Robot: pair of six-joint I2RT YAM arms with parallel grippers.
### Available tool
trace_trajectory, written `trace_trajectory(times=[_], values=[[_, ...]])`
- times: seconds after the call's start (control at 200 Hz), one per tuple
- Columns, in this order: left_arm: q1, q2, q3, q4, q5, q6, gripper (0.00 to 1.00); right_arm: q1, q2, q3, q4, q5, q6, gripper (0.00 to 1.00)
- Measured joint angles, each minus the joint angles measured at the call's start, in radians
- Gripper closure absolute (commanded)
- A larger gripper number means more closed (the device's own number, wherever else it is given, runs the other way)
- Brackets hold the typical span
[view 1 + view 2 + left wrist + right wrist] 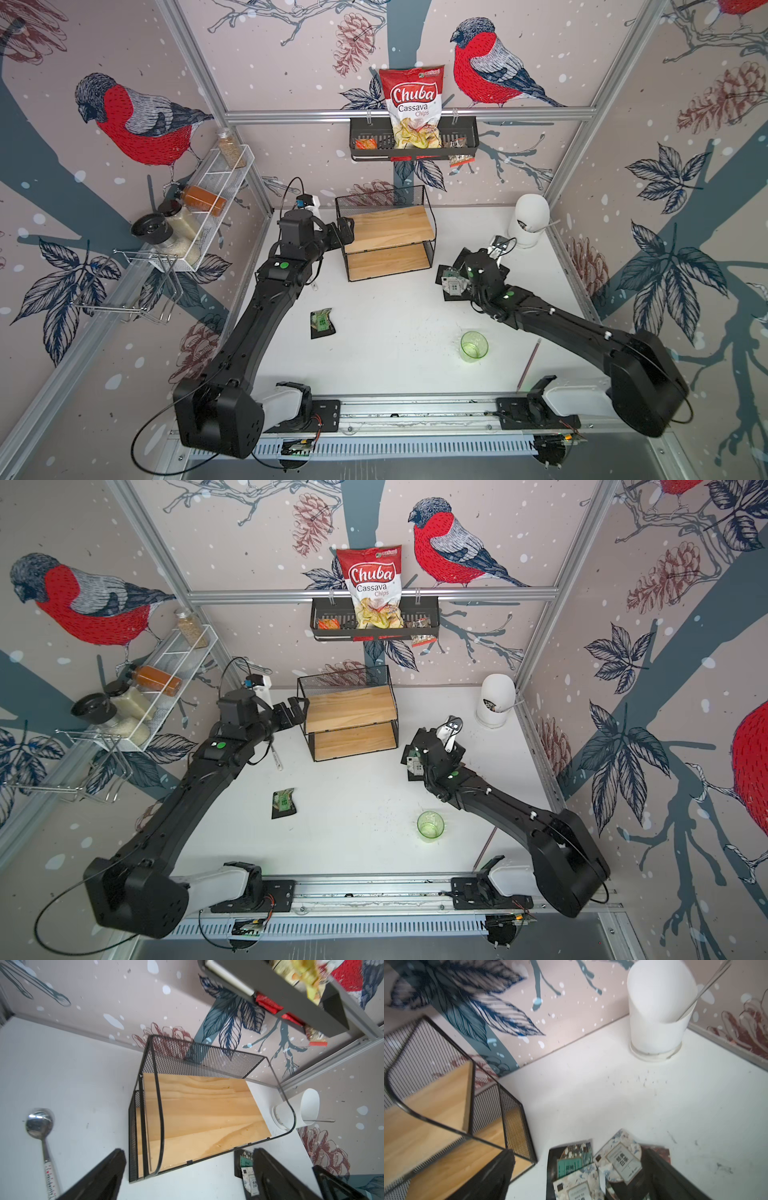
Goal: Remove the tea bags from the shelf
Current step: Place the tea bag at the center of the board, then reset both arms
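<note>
Tea bags (pixel 593 1167) lay in an overlapping pile on the white table (pixel 395 316), to the right of the shelf (pixel 388 241) and just apart from it; one more tea bag (pixel 322 323), green-faced, lay alone on the table in front of the shelf, well apart from the pile. Both wooden boards of the shelf were bare in both top views and in the left wrist view. The right gripper (pixel 579 1180) hung directly over the pile with its fingers spread apart, holding nothing. The left gripper (pixel 187 1176) sat at the left end of the shelf's upper board, fingers likewise apart and empty. A white cup (pixel 530 222) stood in the far right corner, a green glass (pixel 473 345) nearer the front, and a spoon (pixel 41 1142) lay left of the shelf.
</note>
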Motion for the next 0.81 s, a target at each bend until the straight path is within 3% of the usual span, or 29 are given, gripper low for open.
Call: trace_trajectory(times=[0.175,0.27,0.355,0.465,0.62,0.805], values=[[-0.001,-0.21,-0.138,0.037,-0.11,0.039,0.03,-0.169,-0.241,-0.082,0.023,-0.079,-0.089,0.0],[-0.021,-0.307,-0.255,0.06,-0.278,0.05,0.02,-0.225,-0.345,-0.15,0.036,-0.042,-0.116,0.0],[-0.026,-0.38,-0.416,0.109,-0.436,0.055,0.02,-0.344,-0.434,-0.261,0.08,-0.055,-0.182,0.0],[-0.026,-0.463,-0.678,0.242,-0.533,0.143,0.02,-0.468,-0.516,-0.447,0.195,-0.088,-0.256,0.0],[0.033,-0.476,-0.945,0.423,-0.618,0.162,0.02,-0.538,-0.437,-0.618,0.375,-0.146,-0.341,0.0],[0.074,-0.315,-1.016,0.689,-0.572,0.209,0.01,-0.554,-0.226,-0.697,0.682,-0.208,-0.413,0.0]])
